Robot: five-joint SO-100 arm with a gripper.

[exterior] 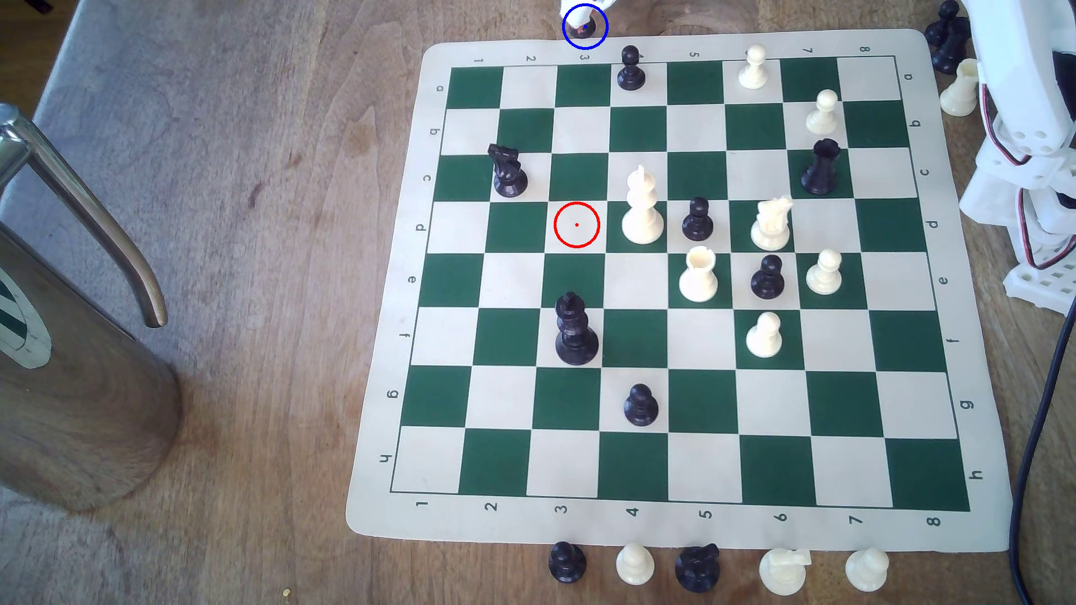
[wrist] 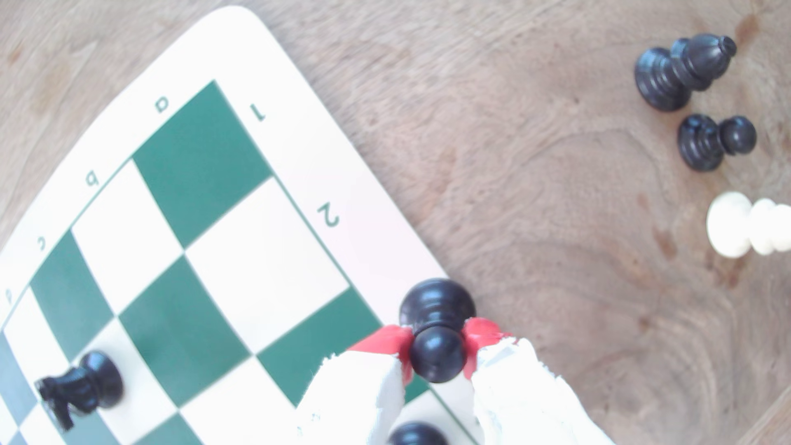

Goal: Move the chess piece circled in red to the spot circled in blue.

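The chess piece (wrist: 436, 301), a small glossy black pawn, sits between the red pads (wrist: 387, 340) of my white gripper (wrist: 438, 348), which is shut on its head and collar. Its base lies just past the mat's edge near the "3" label, over bare wood. In the exterior view the pawn (exterior: 586, 27) and the gripper (exterior: 582, 13) are inside the blue ring marking the spot (exterior: 584, 42) at the top of the picture. I cannot tell whether the pawn rests on the wood. The red ring (exterior: 576, 224) encloses an empty white square.
A black pawn (exterior: 630, 68) stands on the board close to the spot, and a black knight (exterior: 508, 171) farther in. Captured pieces (wrist: 702, 107) stand on the wood nearby. The arm's base (exterior: 1030, 145) is at the exterior view's right, a metal jug (exterior: 70, 349) at its left.
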